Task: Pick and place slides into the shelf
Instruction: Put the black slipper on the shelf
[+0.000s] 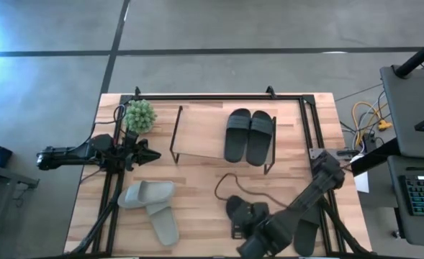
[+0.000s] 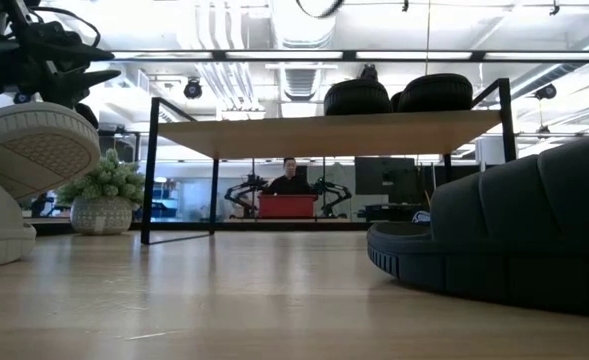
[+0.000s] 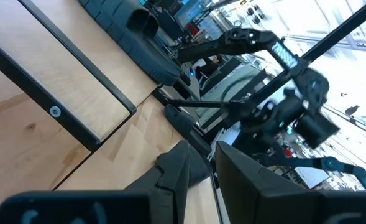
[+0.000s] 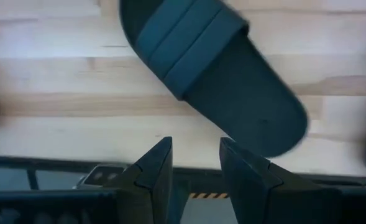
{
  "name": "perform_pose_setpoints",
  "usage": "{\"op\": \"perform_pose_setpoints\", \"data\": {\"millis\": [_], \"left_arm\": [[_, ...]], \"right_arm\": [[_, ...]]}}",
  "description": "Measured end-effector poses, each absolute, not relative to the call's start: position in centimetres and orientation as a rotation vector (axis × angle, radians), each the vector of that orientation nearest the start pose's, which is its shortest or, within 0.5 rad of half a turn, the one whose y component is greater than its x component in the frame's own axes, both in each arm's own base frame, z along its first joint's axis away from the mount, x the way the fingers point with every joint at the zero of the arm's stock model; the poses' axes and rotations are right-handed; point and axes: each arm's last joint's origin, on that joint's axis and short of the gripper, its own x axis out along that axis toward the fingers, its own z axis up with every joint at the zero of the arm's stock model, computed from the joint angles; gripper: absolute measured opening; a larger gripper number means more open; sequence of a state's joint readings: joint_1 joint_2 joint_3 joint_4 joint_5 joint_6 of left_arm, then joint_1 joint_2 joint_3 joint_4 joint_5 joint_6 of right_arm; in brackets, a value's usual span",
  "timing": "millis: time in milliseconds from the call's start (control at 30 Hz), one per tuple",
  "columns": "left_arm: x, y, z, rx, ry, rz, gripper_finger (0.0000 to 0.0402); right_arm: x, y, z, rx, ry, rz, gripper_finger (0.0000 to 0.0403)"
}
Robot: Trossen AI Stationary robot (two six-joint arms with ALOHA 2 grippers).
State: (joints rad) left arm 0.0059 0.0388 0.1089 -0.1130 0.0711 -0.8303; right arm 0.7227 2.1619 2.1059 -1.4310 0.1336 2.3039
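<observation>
Your right gripper (image 4: pixel 195 163) hovers with fingers apart, holding nothing, and the black slide (image 4: pixel 214 68) lies flat on the counter (image 4: pixel 58 74) just beyond the fingertips. It looks light, rubbery and bendy; pinch the wide strap's edge.

no readable text, labels or numbers

The left gripper (image 1: pixel 151 154) waits beside the little plant (image 1: pixel 140 115), fingers a bit apart, while the right gripper (image 4: pixel 195 165) hangs empty, fingers apart, far from it.
</observation>
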Motion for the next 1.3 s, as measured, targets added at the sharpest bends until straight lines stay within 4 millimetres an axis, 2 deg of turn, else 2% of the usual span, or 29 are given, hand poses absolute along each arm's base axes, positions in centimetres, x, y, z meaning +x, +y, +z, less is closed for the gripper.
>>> {"op": "perform_pose_setpoints", "data": {"millis": [233, 367, 733, 1100, 1300], "left_arm": [[9.3, -0.2, 18.7, -0.831, 0.067, -0.044, 0.0066], [9.3, -0.1, 18.7, -0.832, 0.067, -0.043, 0.0066], [9.3, -0.1, 18.7, -0.832, 0.067, -0.043, 0.0066], [9.3, -0.1, 18.7, -0.832, 0.067, -0.043, 0.0066], [9.3, -0.1, 18.7, -0.832, 0.067, -0.043, 0.0066]], "right_arm": [[33.9, 29.0, 22.1, 1.246, 0.939, -1.098, 0.0125], [34.1, 29.0, 20.4, 1.212, 0.941, -1.14, 0.0125], [33.5, 29.0, 18.7, 1.084, 0.935, -1.221, 0.0125], [35.2, 26.8, 18.2, 1.03, 0.717, -1.221, 0.0125], [35.6, 25.6, 17.2, 1.01, 0.704, -1.257, 0.0125]]}}
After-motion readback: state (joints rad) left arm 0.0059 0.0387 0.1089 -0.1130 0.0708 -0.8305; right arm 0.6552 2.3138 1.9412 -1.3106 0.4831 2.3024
